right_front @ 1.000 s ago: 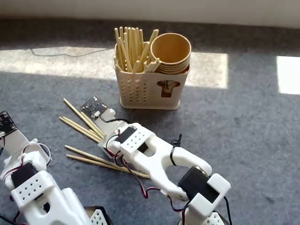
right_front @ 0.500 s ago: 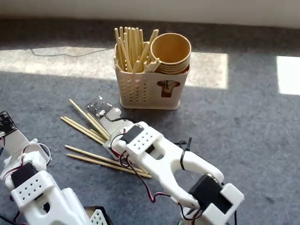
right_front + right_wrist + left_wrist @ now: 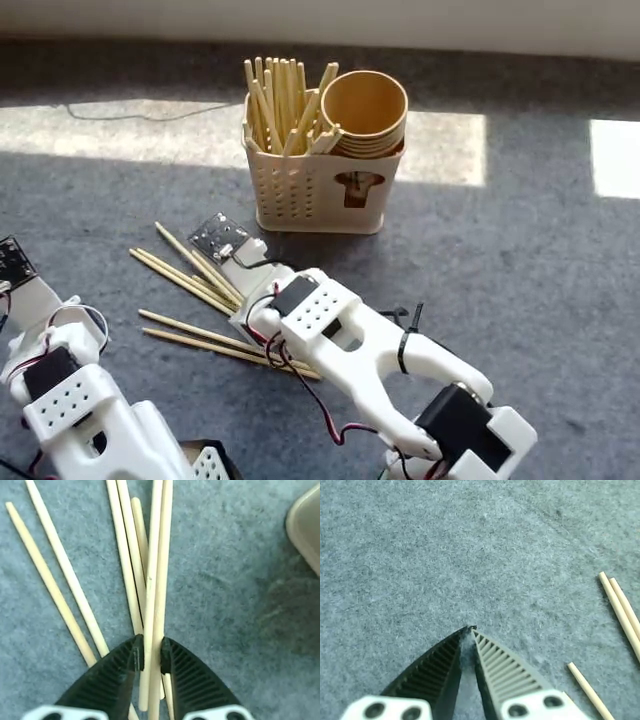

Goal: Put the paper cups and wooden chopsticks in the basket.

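high view: right arm has grabbed a pair of sticks, a few more left to go

left arm (image 3: 60,400) is parked at the near left corner. in the left wrist view its jaws are pressed together at the tips with nothing between them, over bare grey table (image 3: 445,545), and a few chopstick ends (image 3: 620,610) sit off to one side.

next over, the loose chopsticks (image 3: 200,335) lie scattered flat on the table in front of the basket.

right arm (image 3: 340,340) reaches in over that pile. the right wrist view shows its jaws pinching a pair of chopsticks (image 3: 156,580) side by side, and most of their length sticks out past the tips. other sticks lie just beside the pair.

behind sits the basket (image 3: 320,200). a bundle of chopsticks (image 3: 283,100) stands in its left compartment and the stack of paper cups (image 3: 365,105) in the right one.

so my read is that the cups are done and we're mid chopstick pickup. the next move is to let the pair down by the other sticks and grip again at the pile. the basket trip after that needs a lift clear of the neighbouring sticks, a carry to the left compartment, and a tilt to near upright before letting go. that long overhang could swing or catch the rim.

writing: nothing i can read. the basket front has a dark cut-out motif (image 3: 358,185), which looks like a figure and not letters.
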`<act>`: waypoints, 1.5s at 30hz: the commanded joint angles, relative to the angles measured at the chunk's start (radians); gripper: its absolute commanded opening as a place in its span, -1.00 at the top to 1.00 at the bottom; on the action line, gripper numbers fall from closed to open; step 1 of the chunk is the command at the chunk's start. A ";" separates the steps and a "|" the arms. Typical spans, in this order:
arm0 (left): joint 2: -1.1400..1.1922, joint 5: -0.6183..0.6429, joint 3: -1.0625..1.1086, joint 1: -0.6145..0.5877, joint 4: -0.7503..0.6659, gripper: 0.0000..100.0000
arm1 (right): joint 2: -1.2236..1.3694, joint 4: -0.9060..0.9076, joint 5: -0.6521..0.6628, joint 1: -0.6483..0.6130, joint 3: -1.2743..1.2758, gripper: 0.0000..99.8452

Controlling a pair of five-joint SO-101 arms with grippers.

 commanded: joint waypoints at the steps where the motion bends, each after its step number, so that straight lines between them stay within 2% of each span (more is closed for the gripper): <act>1: -0.022 -0.005 -0.005 0.018 -0.020 0.99 | -0.048 0.005 0.015 -0.041 -0.005 0.88; 3: -0.022 -0.005 -0.004 0.018 -0.020 0.99 | -0.041 0.007 0.015 -0.045 -0.004 0.81; 15: -0.022 -0.005 -0.004 0.018 -0.020 0.99 | 0.001 0.001 0.015 -0.038 -0.008 0.81; 22: -0.022 -0.005 -0.004 0.018 -0.020 0.99 | 0.005 -0.001 0.015 0.010 -0.013 0.81; 29: -0.022 -0.005 -0.004 0.018 -0.020 0.99 | 0.154 0.001 0.015 0.010 -0.036 0.81; 35: -0.022 -0.005 -0.004 0.018 -0.020 0.99 | 0.162 0.005 0.018 0.015 -0.085 1.00; 45: -0.022 -0.005 -0.004 0.018 -0.020 0.99 | 0.160 0.007 0.017 0.010 -0.085 0.99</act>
